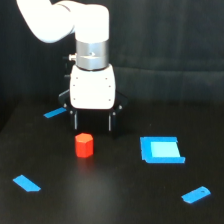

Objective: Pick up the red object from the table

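The red object point(84, 145) is a small red-orange hexagonal block standing upright on the black table point(110, 195), left of centre. My gripper point(93, 123) hangs from the white arm just above and slightly behind the block, a little toward the exterior view's right. Its two dark fingers point(76, 120) point down and stand apart, wider than the block, with nothing between them. The fingertips end a little above the block's top, and I cannot tell whether they touch it.
A large flat blue square piece point(161, 150) lies to the right of the block. Small flat blue pieces lie at the front left point(26, 183), front right point(196, 194) and back left point(54, 113). A dark curtain hangs behind.
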Robot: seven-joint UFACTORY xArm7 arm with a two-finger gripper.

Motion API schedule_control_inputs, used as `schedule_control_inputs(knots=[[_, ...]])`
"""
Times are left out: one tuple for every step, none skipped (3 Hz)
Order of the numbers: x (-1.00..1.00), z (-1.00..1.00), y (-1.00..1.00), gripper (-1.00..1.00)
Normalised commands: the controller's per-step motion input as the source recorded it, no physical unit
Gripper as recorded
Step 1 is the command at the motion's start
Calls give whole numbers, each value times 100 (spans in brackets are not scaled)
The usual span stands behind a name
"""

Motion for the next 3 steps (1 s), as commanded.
schedule_control_inputs(knots=[[25, -36, -77, 98], [26, -26, -64, 100], [-8, 2, -46, 95]])
